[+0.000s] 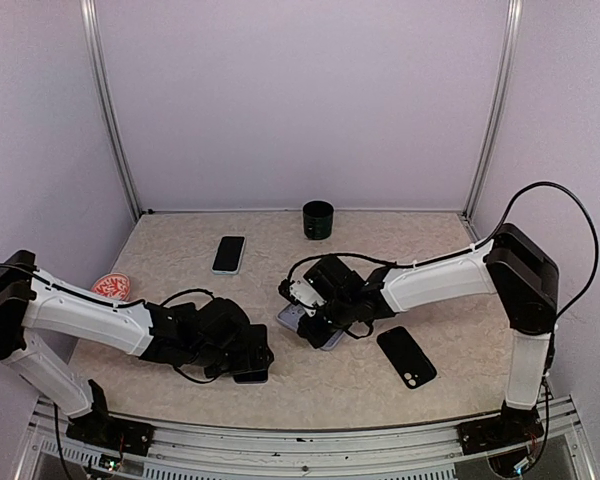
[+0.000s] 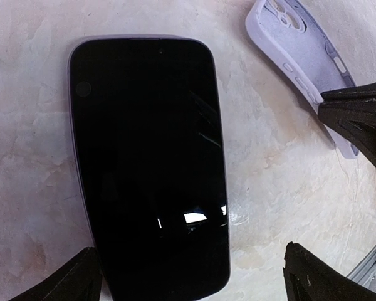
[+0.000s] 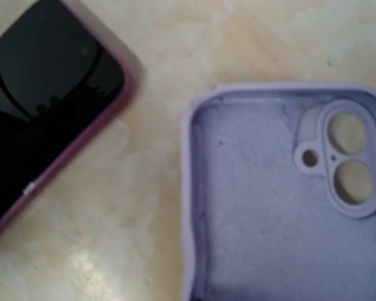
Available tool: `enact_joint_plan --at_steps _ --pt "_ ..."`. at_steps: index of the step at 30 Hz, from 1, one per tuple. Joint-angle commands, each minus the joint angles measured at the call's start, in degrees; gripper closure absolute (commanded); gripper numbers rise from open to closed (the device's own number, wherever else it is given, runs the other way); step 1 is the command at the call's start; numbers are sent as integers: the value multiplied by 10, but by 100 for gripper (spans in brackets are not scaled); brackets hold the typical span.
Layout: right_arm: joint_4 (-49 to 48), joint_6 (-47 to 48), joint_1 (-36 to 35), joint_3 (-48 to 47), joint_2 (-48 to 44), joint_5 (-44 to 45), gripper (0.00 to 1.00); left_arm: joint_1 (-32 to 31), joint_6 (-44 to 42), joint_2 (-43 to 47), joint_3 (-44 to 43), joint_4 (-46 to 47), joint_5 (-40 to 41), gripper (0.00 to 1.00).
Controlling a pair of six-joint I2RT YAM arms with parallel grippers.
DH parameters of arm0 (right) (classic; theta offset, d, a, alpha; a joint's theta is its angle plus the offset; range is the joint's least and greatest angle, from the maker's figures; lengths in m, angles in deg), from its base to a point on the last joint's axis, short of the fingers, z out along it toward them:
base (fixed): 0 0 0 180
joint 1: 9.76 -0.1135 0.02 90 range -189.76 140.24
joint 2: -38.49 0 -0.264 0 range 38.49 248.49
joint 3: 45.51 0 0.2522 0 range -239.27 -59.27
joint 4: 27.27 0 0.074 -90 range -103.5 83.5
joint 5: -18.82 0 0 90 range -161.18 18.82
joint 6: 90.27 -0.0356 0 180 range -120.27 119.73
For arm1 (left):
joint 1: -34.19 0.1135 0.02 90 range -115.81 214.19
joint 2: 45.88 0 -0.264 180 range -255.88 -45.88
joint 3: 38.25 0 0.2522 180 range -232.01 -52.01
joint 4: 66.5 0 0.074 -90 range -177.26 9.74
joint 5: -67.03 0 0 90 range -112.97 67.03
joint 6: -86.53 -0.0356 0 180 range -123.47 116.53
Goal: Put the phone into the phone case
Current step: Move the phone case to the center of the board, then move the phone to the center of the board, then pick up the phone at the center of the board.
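The phone (image 2: pixel 150 169) lies screen up on the table, a black slab with a purplish edge, also seen in the right wrist view as the phone (image 3: pixel 44 106). My left gripper (image 2: pixel 188 276) hangs open just above it, fingers (image 2: pixel 75 282) standing either side of the phone's near end and touching nothing. To its right lies the lilac phone case (image 3: pixel 282 207), hollow side up with its camera cut-outs showing. My right gripper (image 1: pixel 315 322) is low at the case's side rim, which is bent inward there, and is shut on it. Its own fingertips are out of the right wrist view.
A second phone in a pale case (image 1: pixel 229 254) lies at the back left. A black phone (image 1: pixel 407 356) rests face down at the right. A black cup (image 1: pixel 318 219) stands at the back wall, and a red-and-white object (image 1: pixel 113 287) sits by the left arm.
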Motion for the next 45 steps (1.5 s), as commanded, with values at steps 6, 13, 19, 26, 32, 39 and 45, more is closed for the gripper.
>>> enact_joint_plan --at_steps 6,13,19,26,32,39,45 --pt "-17 -11 -8 -10 0 53 57 -9 13 1 21 7 -28 1" --pt "-1 -46 -8 40 -93 78 21 -21 14 -12 10 26 -40 1" --pt "-18 -72 -8 112 -171 65 1 -32 -3 -66 -36 42 -55 1" --pt "-19 -97 -10 155 -212 90 1 -31 -42 -94 -89 37 -43 1" --pt "-62 -96 -31 180 -236 107 1 -31 -26 13 -57 -14 22 1" --pt "-128 -79 -109 146 -158 179 1 -3 -3 211 9 -59 73 1" --pt "-255 -36 -164 126 -57 257 0 37 8 332 61 -61 56 1"
